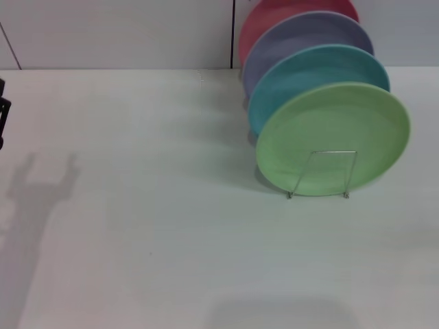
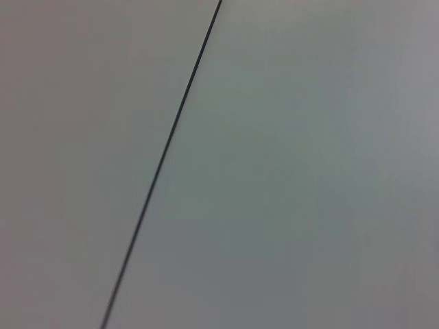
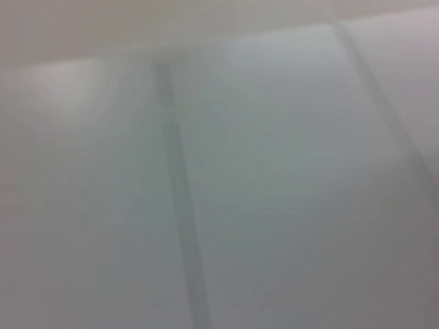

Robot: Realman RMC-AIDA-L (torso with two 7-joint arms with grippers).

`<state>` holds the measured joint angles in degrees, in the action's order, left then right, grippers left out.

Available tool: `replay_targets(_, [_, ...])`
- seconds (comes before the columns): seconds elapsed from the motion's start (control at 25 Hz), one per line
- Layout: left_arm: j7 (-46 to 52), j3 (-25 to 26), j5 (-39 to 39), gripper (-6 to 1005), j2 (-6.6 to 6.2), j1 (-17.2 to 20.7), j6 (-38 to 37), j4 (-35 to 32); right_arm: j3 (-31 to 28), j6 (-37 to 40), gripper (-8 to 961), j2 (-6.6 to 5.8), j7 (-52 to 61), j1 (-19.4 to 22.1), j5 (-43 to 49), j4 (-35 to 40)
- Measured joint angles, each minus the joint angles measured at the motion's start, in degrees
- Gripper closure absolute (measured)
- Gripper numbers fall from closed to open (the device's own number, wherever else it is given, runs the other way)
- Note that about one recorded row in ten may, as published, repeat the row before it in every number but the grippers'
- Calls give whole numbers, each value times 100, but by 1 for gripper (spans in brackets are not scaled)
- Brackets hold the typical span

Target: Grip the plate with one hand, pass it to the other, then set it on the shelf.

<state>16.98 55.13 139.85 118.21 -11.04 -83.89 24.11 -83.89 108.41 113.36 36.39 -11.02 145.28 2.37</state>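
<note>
The light green plate (image 1: 334,130) stands on edge at the front of the silver wire shelf (image 1: 334,151), leaning back, with a wire loop across its lower face. Behind it in the same shelf stand a light blue plate (image 1: 309,68), a purple plate (image 1: 295,38) and a red plate (image 1: 274,14). A dark part of my left arm (image 1: 3,113) shows at the far left edge of the head view, well away from the plates. Its shadow falls on the table at the left. My right gripper is out of view. Nothing holds the green plate.
The white table (image 1: 171,205) spreads out in front and to the left of the shelf. A pale wall with a dark seam (image 1: 233,34) stands behind. Both wrist views show only plain pale surfaces with a dark line (image 2: 164,147).
</note>
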Motion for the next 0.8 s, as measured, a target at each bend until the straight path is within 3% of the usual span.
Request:
replay_targets(0.04, [-137, 30, -3, 229, 0, -16, -7, -92, -5, -147, 723, -2, 96, -11, -152, 12])
replay_targets(0.28, [-889, 129, -18, 229, 0, -10, -22, -269, -21, -921, 502, 89, -84, -244, -886, -37])
replay_targets(0.6, [-869, 325, -45, 229, 2, -50, -21, -531, -24, -1597, 495, 74, -103, -780, -958, -45])
replay_targets(0.8, [-840, 416, -46, 229, 0, -50, 4, -596, -81, -1728, 495, 158, -400, -993, -992, -93])
